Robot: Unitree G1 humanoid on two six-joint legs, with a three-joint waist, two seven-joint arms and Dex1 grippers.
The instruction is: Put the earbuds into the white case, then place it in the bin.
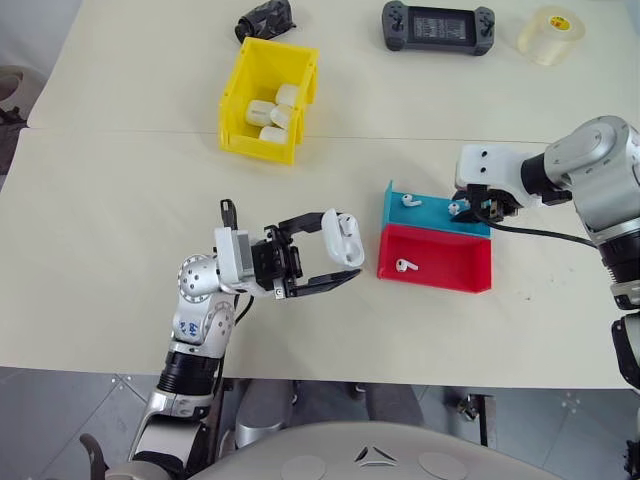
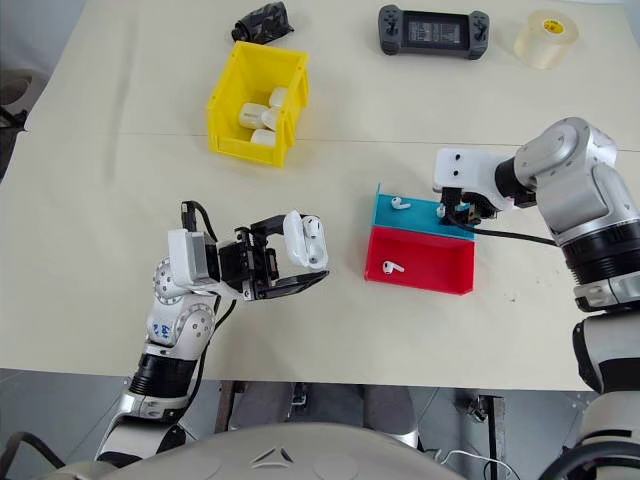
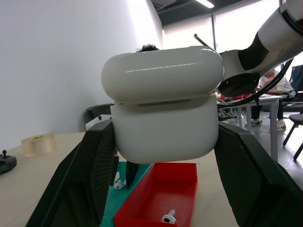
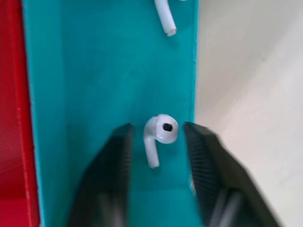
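Note:
My left gripper [image 1: 341, 250] hovers over the front middle of the table, shut on the white case [image 1: 343, 236], whose lid stands open. The case's body and raised lid [image 3: 163, 113] sit between the black fingers in the left wrist view. My right gripper [image 1: 470, 210] reaches down into the blue tray [image 1: 430, 216]. Its fingers stand narrowly open on either side of one earbud [image 4: 161, 131], with thin gaps. A second earbud [image 1: 411, 200] lies farther along the blue tray. A third earbud [image 1: 404, 266] rests in the red tray [image 1: 455, 268]. The yellow bin [image 1: 238, 85] stands at the back left.
The bin holds a few white cases [image 1: 270, 112]. A black handheld console [image 1: 438, 27], a roll of clear tape [image 1: 550, 36] and a dark crumpled object [image 1: 265, 19] lie along the table's far side. Blue and red trays sit side by side, right of the held case.

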